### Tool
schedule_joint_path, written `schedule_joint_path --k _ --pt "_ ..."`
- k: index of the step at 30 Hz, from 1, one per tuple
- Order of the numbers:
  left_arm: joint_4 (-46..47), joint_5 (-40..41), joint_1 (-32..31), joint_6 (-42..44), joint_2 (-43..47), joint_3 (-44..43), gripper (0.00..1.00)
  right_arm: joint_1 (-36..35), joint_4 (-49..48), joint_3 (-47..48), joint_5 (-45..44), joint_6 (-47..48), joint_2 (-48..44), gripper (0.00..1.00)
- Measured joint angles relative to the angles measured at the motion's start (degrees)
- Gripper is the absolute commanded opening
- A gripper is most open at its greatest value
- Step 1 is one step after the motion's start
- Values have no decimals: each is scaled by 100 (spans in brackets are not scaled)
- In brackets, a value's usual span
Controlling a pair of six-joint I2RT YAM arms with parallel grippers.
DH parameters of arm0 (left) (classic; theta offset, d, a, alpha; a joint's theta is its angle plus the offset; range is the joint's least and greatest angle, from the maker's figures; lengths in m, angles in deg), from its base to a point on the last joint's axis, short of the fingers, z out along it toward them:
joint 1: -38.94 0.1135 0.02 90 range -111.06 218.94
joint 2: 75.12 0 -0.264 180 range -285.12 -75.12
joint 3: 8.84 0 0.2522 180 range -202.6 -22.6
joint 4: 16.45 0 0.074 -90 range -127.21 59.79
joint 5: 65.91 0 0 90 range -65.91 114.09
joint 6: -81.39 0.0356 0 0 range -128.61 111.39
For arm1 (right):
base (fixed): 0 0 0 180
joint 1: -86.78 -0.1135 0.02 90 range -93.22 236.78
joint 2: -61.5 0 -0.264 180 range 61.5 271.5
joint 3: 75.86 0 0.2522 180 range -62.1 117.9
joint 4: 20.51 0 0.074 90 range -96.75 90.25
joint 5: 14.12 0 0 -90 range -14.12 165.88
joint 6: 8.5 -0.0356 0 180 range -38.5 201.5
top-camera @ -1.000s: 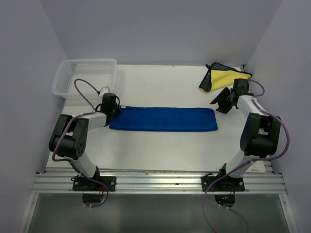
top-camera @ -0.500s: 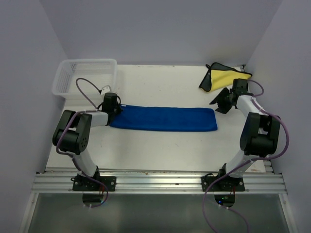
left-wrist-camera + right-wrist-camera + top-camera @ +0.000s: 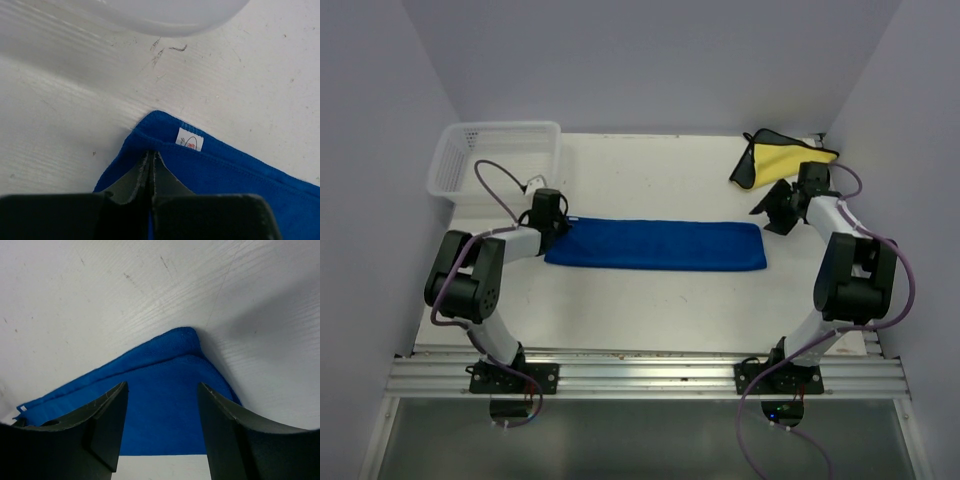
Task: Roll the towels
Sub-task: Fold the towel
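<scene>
A blue towel (image 3: pixel 660 245) lies flat and stretched across the middle of the table. My left gripper (image 3: pixel 563 226) is at its left end, shut on the far left corner of the towel (image 3: pixel 225 165), beside a white label (image 3: pixel 190 140). The fingertips (image 3: pixel 151 155) are pressed together with blue cloth between them. My right gripper (image 3: pixel 770 212) is open above the towel's right end. In the right wrist view the towel's corner (image 3: pixel 165 375) lies between the spread fingers (image 3: pixel 107 415), and nothing is held. A yellow and black towel (image 3: pixel 782 158) lies folded at the far right.
A white plastic basket (image 3: pixel 495 160) stands at the far left corner, just behind my left gripper; its rim (image 3: pixel 160 12) fills the top of the left wrist view. Side walls stand close on both sides of the table.
My left arm has shifted a little, its elbow moving and its wrist edging towards the basket while holding the towel's corner. The right arm has barely moved.
</scene>
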Motion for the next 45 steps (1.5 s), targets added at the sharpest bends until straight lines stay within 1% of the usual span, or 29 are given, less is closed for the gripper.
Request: schedule_joint_path --k 2,3,8,12,17,21,25,27,34,40,43,45 --pt "-168 -50 -2 -46 149 0 14 -11 26 0 -4 42 -59 64" --pt "-256 -83 -2 -70 236 0 21 -17 61 0 -13 72 -109 64" --pt "-640 -184 -2 -127 656 -4 29 -96 308 -37 -256 256 -564 64" --pt "-994 -352 -2 -127 999 -4 34 -122 396 -529 -520 308 -1145 63" --pt "-1451 -745 -2 -76 1530 -72 37 -122 684 -1272 -785 348 -1635 63" --pt "-1755 -1023 -2 46 1902 -328 38 -122 767 -1742 -879 343 -1703 62" --pt "-1829 -1204 -2 221 2153 -538 40 -122 807 -2092 -1025 326 -1718 61" --pt "-1829 -1261 -2 313 2223 -551 40 -122 800 -2140 -1084 308 -1718 58" --pt "-1825 -1266 -2 581 2409 -334 40 -122 605 -2142 -1165 210 -1679 56" --pt "-1810 -1244 -2 682 2568 -175 41 -122 584 -2142 -1261 203 -1676 56" --pt "-1808 -1246 -2 695 2577 -173 41 -122 553 -2142 -1305 201 -1668 53" --pt "-1808 -1246 -2 697 2577 -173 41 -116 494 -2142 -1353 195 -1606 49"
